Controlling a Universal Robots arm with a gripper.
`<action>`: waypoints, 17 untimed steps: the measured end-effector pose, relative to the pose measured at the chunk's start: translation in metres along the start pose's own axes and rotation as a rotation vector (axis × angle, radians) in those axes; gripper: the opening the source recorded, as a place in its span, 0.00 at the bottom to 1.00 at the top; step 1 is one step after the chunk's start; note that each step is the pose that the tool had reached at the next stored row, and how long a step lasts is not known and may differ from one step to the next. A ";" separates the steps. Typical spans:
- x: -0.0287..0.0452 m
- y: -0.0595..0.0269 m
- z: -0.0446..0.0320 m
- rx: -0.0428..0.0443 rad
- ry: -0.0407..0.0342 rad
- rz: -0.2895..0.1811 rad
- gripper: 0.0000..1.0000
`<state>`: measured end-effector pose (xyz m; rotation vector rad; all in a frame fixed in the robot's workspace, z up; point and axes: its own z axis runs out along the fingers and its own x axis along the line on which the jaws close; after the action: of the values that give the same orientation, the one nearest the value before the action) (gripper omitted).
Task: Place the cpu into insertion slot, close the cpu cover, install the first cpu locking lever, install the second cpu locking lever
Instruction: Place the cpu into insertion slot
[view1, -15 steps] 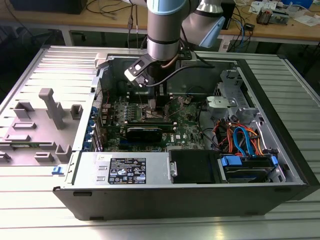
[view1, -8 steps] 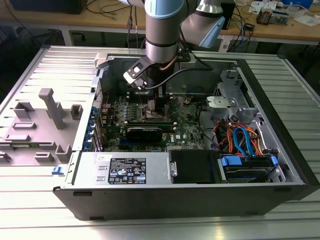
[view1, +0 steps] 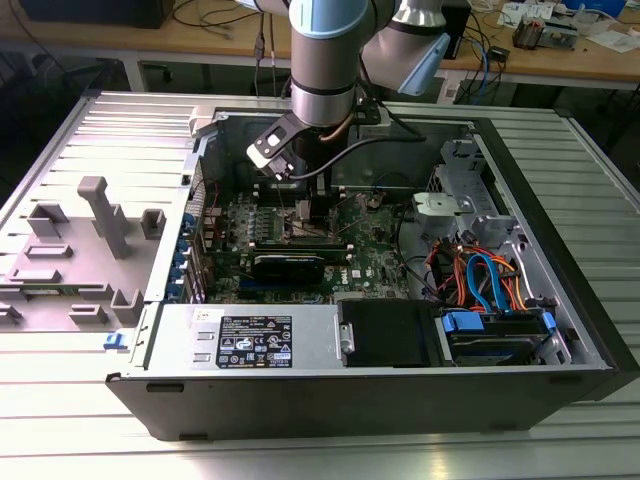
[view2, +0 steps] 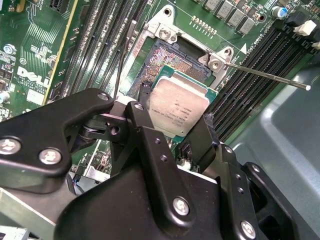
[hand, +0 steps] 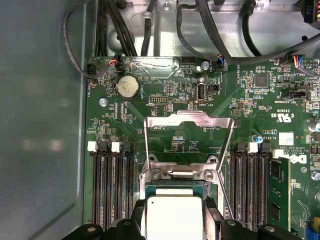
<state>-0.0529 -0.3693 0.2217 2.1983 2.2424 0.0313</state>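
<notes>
My gripper (view2: 175, 114) is shut on the cpu (view2: 179, 104), a flat silver-grey square held by its two opposite edges between the black fingers (view2: 142, 107). The chip hangs just over the insertion slot (view2: 161, 54), whose pin field and metal rim show beyond it. In the first wrist view the cpu (hand: 173, 214) covers most of the slot (hand: 180, 174). The cpu cover (hand: 188, 119) stands open behind the slot. Both thin wire levers (view2: 265, 75) (view2: 121, 60) are swung free. In the exterior view the gripper (view1: 301, 210) reaches down into the open computer case.
Long black memory slots (hand: 111, 190) (hand: 250, 190) flank the socket closely. Black cables (hand: 220, 30) and a coin battery (hand: 127, 86) lie beyond the cover. In the case, a power supply (view1: 255, 338) and a drive bay (view1: 490, 300) stand nearby. A grey plastic shroud (view1: 95, 240) rests at the exterior view's left.
</notes>
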 end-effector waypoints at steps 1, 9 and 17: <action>0.0000 0.0000 0.0000 0.0000 0.0000 0.000 0.54; -0.0034 -0.0006 0.0028 -0.0009 0.0230 0.000 0.54; -0.0092 -0.0015 0.0039 -0.0011 0.0330 0.001 0.54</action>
<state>-0.0541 -0.3784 0.2176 2.2141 2.2578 0.0694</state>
